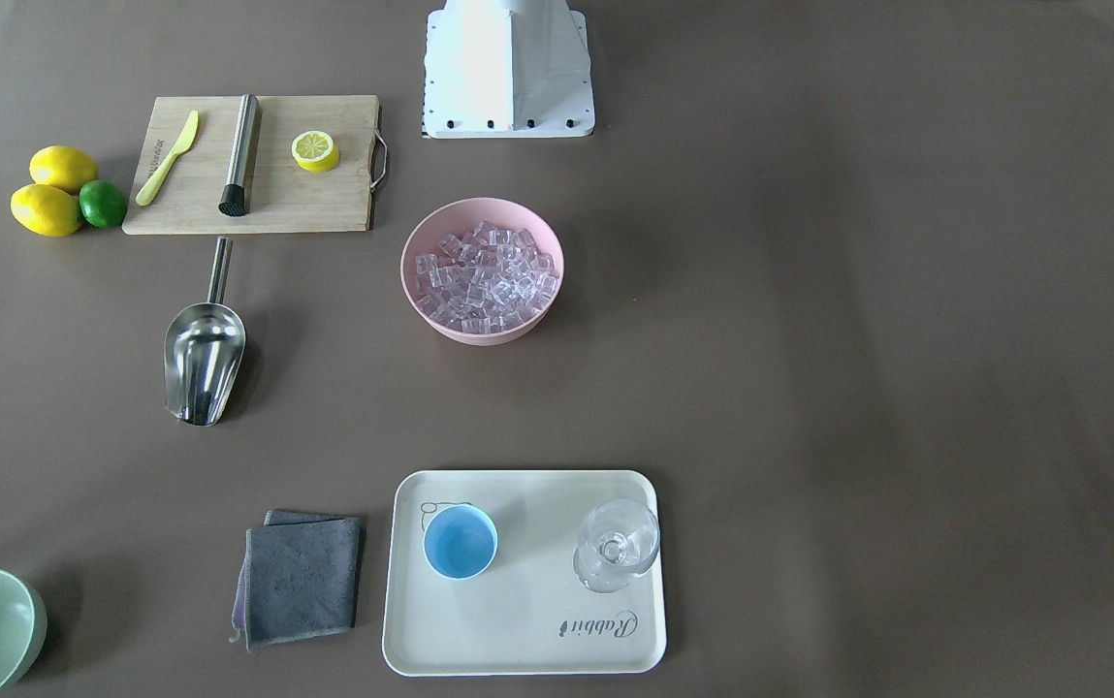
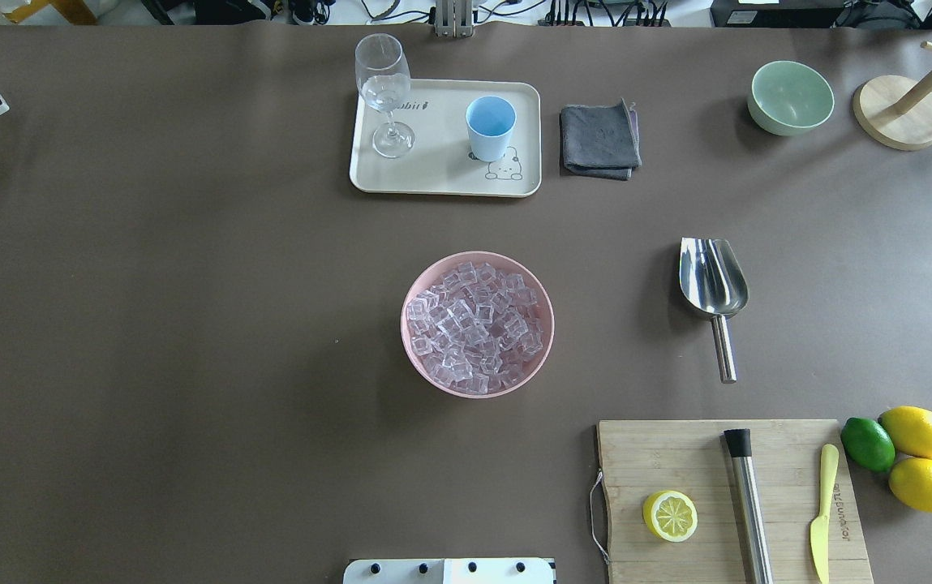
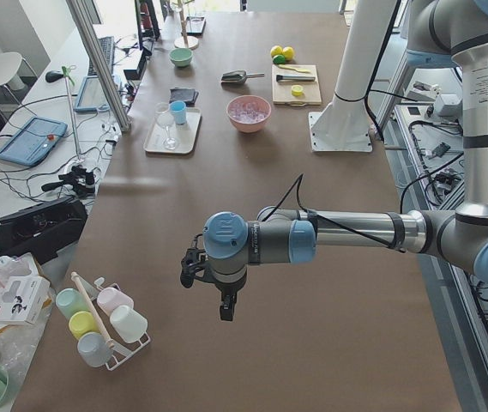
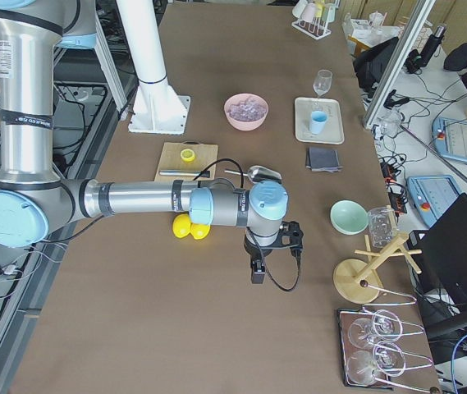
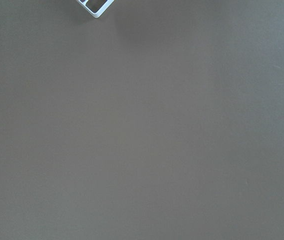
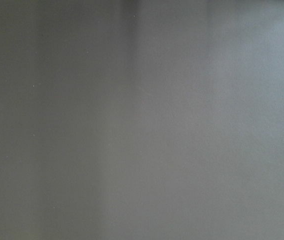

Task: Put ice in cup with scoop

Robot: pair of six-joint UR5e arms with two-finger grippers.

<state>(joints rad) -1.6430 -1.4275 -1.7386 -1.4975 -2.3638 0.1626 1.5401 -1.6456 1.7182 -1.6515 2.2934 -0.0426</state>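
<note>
Lying flat on table (image 2: pixel 190 324): scoop (image 2: pixel 713 280), shiny steel, rounded open trough, thin rod handle toward wooden cutting board (image 2: pixel 676 462) | ice (image 2: pixel 475 324): clear glassy cubes heaped in pink bowl (image 2: pixel 478 392) | cup (image 2: pixel 489 126): light-blue, round, upright on cream tray (image 2: pixel 441 166) printed "Rabbit" | left gripper (image 3: pixel 225 311), right gripper (image 4: pixel 256 269): above bare table, opening cannot be told.

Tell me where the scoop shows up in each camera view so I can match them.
Front-facing: scoop left of the pink bowl.
Overhead: scoop right of the pink bowl.
Exterior left: scoop far off, above the pink bowl.
Exterior right: scoop below the pink bowl.
Left wrist: absent.
Right wrist: absent.
Shared landmark: pink bowl.
</note>
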